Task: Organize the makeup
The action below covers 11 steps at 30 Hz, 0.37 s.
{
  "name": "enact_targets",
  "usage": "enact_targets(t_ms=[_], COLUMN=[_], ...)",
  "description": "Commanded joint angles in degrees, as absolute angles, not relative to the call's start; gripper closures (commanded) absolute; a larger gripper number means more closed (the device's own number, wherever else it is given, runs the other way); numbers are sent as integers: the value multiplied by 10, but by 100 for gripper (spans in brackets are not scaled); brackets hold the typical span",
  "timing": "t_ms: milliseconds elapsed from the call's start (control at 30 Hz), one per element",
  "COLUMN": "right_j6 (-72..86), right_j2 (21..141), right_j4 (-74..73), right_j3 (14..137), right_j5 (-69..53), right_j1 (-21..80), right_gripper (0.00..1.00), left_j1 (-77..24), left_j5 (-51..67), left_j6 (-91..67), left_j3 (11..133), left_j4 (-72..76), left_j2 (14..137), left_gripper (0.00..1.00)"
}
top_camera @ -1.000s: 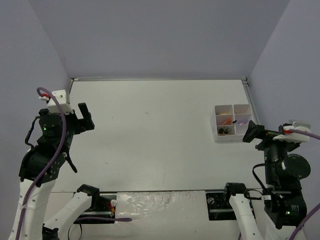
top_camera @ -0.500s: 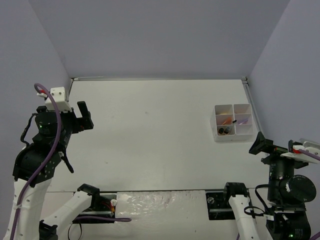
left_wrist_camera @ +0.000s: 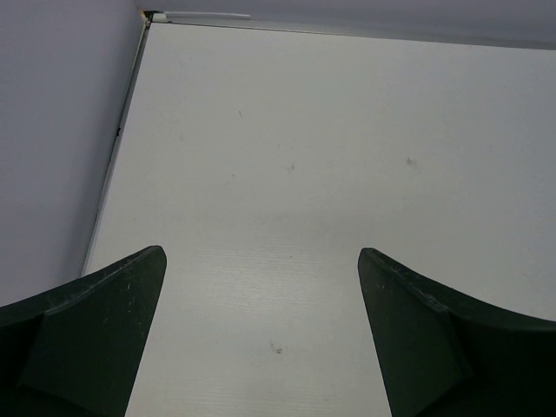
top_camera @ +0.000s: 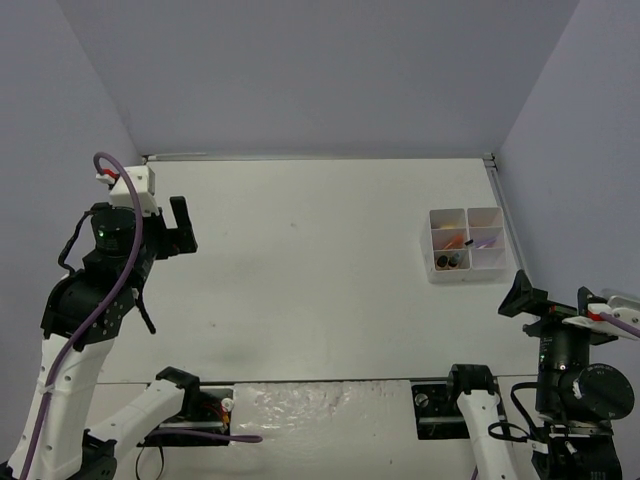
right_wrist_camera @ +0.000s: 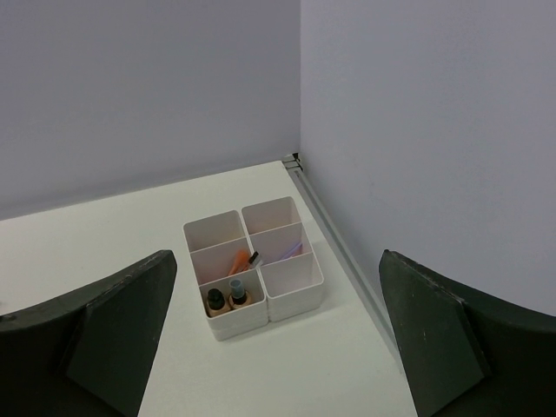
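On my left, the left gripper (left_wrist_camera: 261, 254) hangs over the white table (left_wrist_camera: 330, 130), its dark fingers (left_wrist_camera: 104, 321) spread wide and released. Far to the right, close to the side wall, I see the white plastic six-compartment tray (right_wrist_camera: 295, 300). Its near-left cell holds two small tan bottles with dark caps (right_wrist_camera: 224, 300), standing upright. The middle-left cell has a thin orange-red stick with a dark tip (right_wrist_camera: 239, 261), leaning. The middle-right cell has a thin lilac stick (right_wrist_camera: 291, 252). The right gripper (right_wrist_camera: 278, 256) hovers apart from the tray on its near side, fingers parted, grasping nothing.
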<state>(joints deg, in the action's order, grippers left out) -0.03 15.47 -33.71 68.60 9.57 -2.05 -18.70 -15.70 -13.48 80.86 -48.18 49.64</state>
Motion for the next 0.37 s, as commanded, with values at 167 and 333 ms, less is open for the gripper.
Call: enact_targets(t_ms=[167, 333], right_j6=[0, 1], right_j2=[196, 202], right_j4=[-302, -302], right_j3=[707, 705], right_j5=[66, 59], right_j1=[-11, -9], right_gripper=[0, 0], left_j1=[-189, -189], left_j5=[-169, -172], left_j6=[-123, -124], left_j3=[793, 783], left_j4=[-430, -427], left_j2=[477, 470], left_gripper=[9, 9])
